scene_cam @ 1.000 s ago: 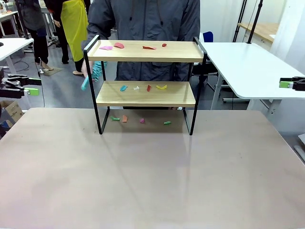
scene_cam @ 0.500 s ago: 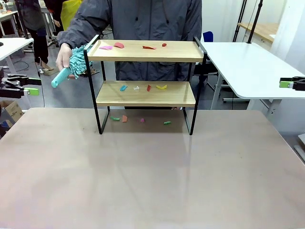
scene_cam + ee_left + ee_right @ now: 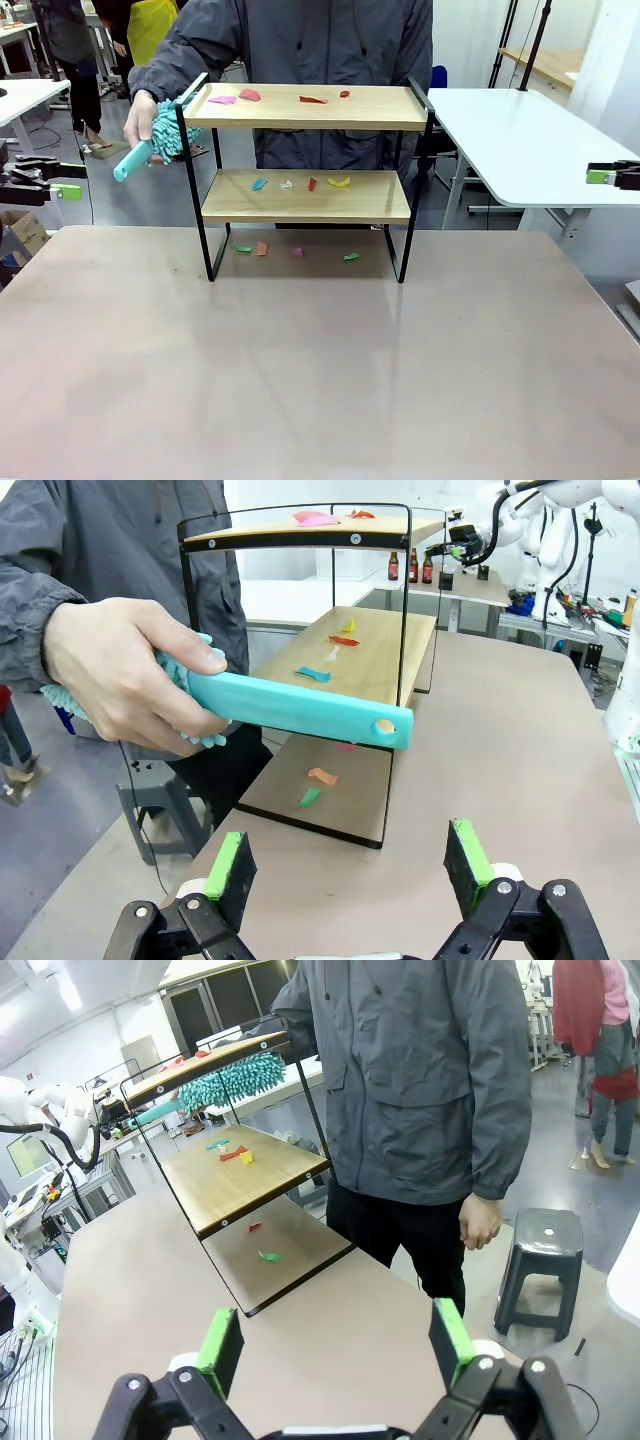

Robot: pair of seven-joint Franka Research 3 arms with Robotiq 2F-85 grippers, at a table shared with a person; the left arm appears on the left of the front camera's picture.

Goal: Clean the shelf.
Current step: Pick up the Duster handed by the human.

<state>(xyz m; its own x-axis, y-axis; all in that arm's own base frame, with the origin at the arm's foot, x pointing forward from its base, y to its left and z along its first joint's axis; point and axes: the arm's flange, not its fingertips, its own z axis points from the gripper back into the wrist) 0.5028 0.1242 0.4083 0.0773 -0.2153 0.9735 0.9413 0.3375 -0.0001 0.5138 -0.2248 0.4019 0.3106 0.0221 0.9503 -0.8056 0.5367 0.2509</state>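
The shelf [image 3: 306,107] stands at the far middle of the table, two wooden boards in a black frame. Small coloured paper scraps [image 3: 312,99] lie on its top board, its lower board and the tabletop beneath it. A person behind it holds a teal fluffy duster [image 3: 152,135] at the shelf's top left corner. My left gripper [image 3: 60,185] hovers open off the table's left edge, and its wrist view shows the duster handle [image 3: 300,708] in the person's hand [image 3: 125,670] beside the shelf [image 3: 345,655]. My right gripper [image 3: 605,177] hangs open off the right edge; its view shows the shelf [image 3: 240,1175] and duster head [image 3: 235,1078].
The brown table [image 3: 320,370] is bare in front of the shelf. A white table [image 3: 520,135] stands at the right rear. A grey stool [image 3: 545,1245] stands by the person. Other people stand at the back left.
The person has lifted the duster from beside the lower board up to the shelf's top left corner. Both arms have stayed still.
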